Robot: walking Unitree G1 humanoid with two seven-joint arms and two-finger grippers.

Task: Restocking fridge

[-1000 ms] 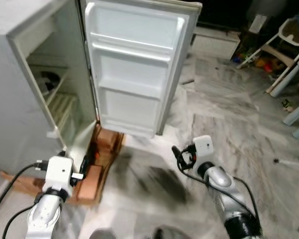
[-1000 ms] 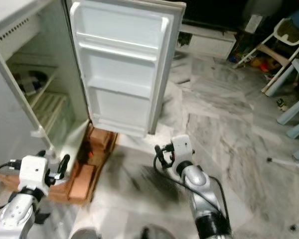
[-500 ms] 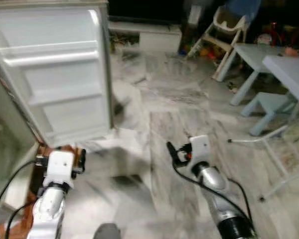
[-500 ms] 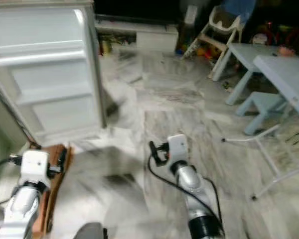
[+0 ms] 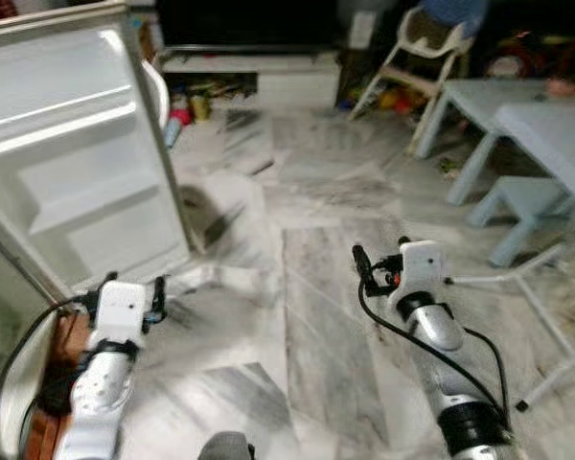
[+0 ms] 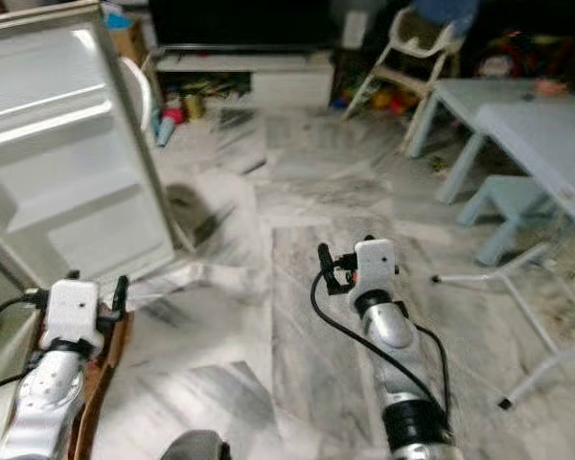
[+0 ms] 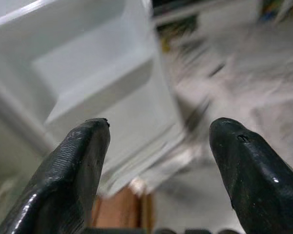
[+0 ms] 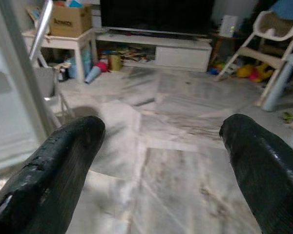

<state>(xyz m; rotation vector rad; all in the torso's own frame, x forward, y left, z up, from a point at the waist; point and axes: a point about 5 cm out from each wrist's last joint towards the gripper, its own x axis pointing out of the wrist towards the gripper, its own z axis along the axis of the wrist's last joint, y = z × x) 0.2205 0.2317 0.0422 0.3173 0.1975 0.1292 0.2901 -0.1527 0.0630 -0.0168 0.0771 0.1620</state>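
Where marble floor [image 5: 316, 287] spreads, fridge door [image 5: 67, 163] stands open.

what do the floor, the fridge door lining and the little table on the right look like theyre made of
Floor: looks like polished marble or marble-look tile, grey-white veining, straight joints and a soft sheen.
Fridge door lining: probably moulded white plastic, smooth and slightly glossy, with shelf ledges formed into it.
Little table: pale blue, matte, with thick round legs; likely plastic, though painted wood can't be ruled out.
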